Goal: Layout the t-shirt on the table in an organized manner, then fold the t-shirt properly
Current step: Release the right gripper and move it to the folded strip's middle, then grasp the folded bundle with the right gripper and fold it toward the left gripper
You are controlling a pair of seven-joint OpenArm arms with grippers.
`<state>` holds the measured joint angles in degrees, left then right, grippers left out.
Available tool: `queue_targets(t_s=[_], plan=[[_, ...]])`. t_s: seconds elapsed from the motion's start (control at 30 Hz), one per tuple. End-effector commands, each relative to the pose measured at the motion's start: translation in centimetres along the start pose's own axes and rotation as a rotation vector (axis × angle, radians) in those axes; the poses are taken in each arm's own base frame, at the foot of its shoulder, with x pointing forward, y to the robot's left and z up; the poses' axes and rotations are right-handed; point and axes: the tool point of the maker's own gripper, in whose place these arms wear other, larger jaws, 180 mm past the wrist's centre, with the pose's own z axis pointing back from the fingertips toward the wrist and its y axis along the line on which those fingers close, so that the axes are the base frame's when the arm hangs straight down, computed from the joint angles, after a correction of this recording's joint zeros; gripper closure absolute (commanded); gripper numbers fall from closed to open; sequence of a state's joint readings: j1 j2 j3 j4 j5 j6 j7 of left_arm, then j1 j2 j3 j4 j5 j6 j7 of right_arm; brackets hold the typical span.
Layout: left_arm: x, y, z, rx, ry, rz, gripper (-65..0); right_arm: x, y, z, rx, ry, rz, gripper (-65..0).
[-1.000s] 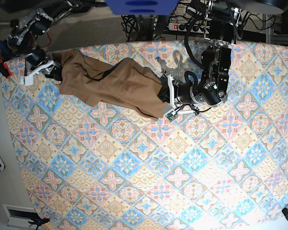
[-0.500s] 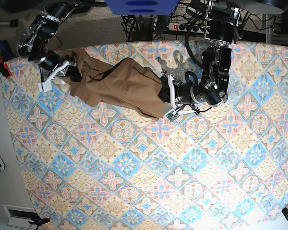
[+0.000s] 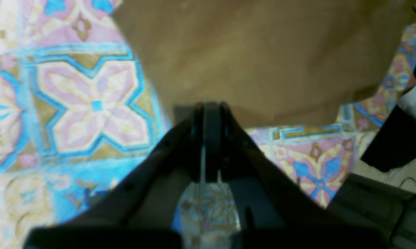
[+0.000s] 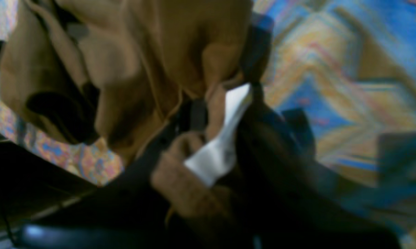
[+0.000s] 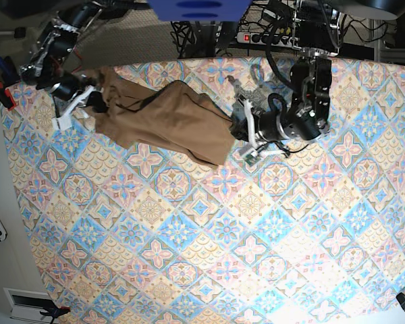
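Right end effector (image 4: 221,114) apparently pinching blurred t-shirt (image 5: 169,118).

A: Where's open room around the crumpled tan-brown fabric t-shirt (image 5: 165,118)?
B: Everything nearer the camera on the pastel tile-patterned table (image 5: 209,256).
A: And obstacles?
B: 2 black arms flank it; cables lie behind it.

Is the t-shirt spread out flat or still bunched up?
Bunched up: the t-shirt lies as a creased, rumpled strip between both grippers on the table, no sleeves laid out.

right tool (image 4: 214,117) blurred, half buried in t-shirt (image 4: 131,58) folds
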<state>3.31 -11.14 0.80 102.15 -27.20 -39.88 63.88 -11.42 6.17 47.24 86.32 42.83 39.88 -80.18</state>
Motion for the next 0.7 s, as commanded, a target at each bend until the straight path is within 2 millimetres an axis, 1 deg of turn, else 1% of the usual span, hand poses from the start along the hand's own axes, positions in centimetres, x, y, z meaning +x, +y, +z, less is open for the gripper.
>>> queue_targets(t_s=[0.0,0.03,0.1,0.2,0.27,0.33,0.4,0.5,0.57,0.67], plan=[[2.1,0.4,0.8,0.014,-0.067,-0.026,0.0,2.4,-0.9,0.9,-0.034,-0.028,0.055,0.0],[2.2,0.5,1.0,0.019,-0.071,-0.029,0.0,3.7,-1.1,1.0,-0.038,-0.045,0.072,0.0],[2.5,0.5,1.1,0.024,-0.074,-0.036,0.0,7.2,-1.2,1.4,-0.047,-0.102,0.119,0.0],[2.3,0.8,1.1,0.03,-0.068,-0.037,0.0,10.9,-0.6,1.7,-0.045,-0.143,0.194,0.0],[2.2,0.8,1.1,0.03,-0.066,-0.034,0.0,13.1,0.8,1.1,-0.02,-0.144,0.268,0.0],[2.2,0.8,1.1,0.03,-0.066,-0.034,0.0,15.0,3.0,0.0,0.021,-0.145,0.336,0.0],[2.3,0.8,1.1,0.031,-0.068,-0.036,0.0,15.9,4.3,-0.6,0.044,-0.141,0.377,0.0],[2.4,0.9,1.2,0.034,-0.069,-0.038,0.0,15.9,5.8,-1.6,0.075,-0.113,0.423,0.0],[2.5,1.0,1.2,0.034,-0.07,-0.039,0.0,15.7,6.4,-1.9,0.083,-0.099,0.441,0.0],[2.6,1.1,1.2,0.036,-0.072,-0.041,0.0,15.9,6.2,-1.9,0.067,-0.102,0.376,0.0]])
